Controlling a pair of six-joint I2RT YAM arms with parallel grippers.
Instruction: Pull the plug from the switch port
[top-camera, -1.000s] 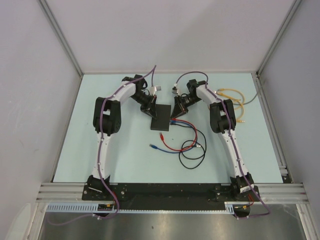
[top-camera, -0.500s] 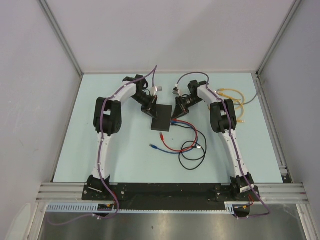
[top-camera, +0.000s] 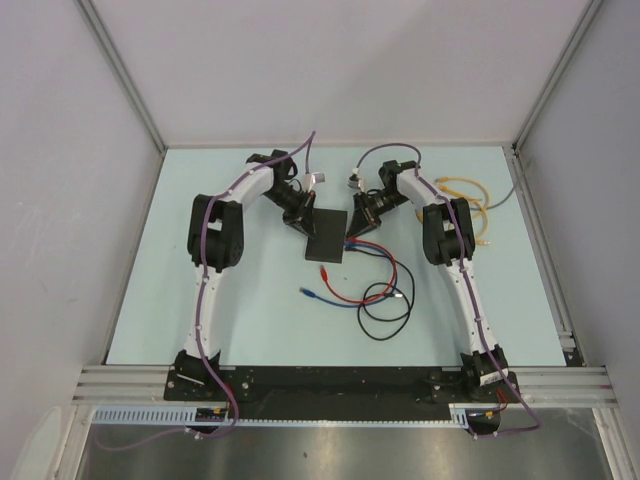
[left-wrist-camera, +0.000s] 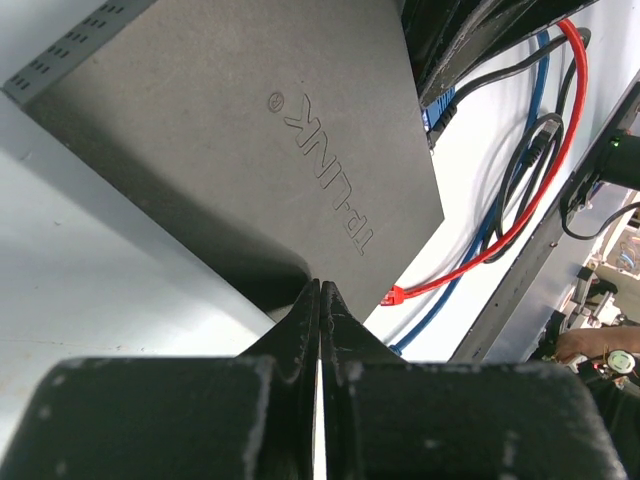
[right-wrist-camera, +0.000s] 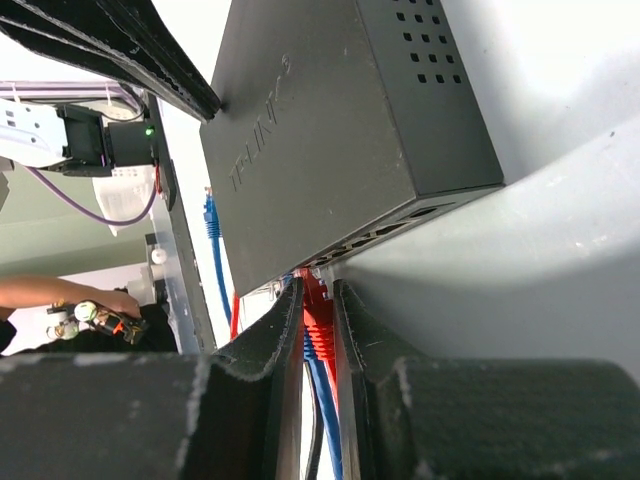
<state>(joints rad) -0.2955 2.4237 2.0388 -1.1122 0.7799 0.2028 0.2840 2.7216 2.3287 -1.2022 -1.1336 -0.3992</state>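
Top external: switch (top-camera: 324, 241) lies flat mid-table (top-camera: 200, 250), between the two wrists. Left gripper (top-camera: 303, 216) is at the middle of its left edge, right gripper (top-camera: 353, 228) at its right edge, where the cables go in. Red cable (top-camera: 345, 297), blue cable (top-camera: 368, 246) and black cable (top-camera: 386, 310) trail toward the near side. A yellow cable (top-camera: 462, 190) lies well apart by the right arm.

Left wrist: left gripper (left-wrist-camera: 320, 290) is fully closed, only a hairline between the fingers, nothing clamped. Tips touch the switch (left-wrist-camera: 250, 130) at its edge.

Right wrist: right gripper (right-wrist-camera: 318, 290) is narrow and clamped on the red plug (right-wrist-camera: 318, 325), one finger on each side. The plug sits at the port row of the switch (right-wrist-camera: 330, 150); can't tell how deep it is seated. Blue cable (right-wrist-camera: 324, 440) runs just below it.

Versus 1 s ago: switch and the plugged-in cable ends have shifted slightly right. The right arm's upper links sit a touch further right. The left gripper has also moved slightly right.
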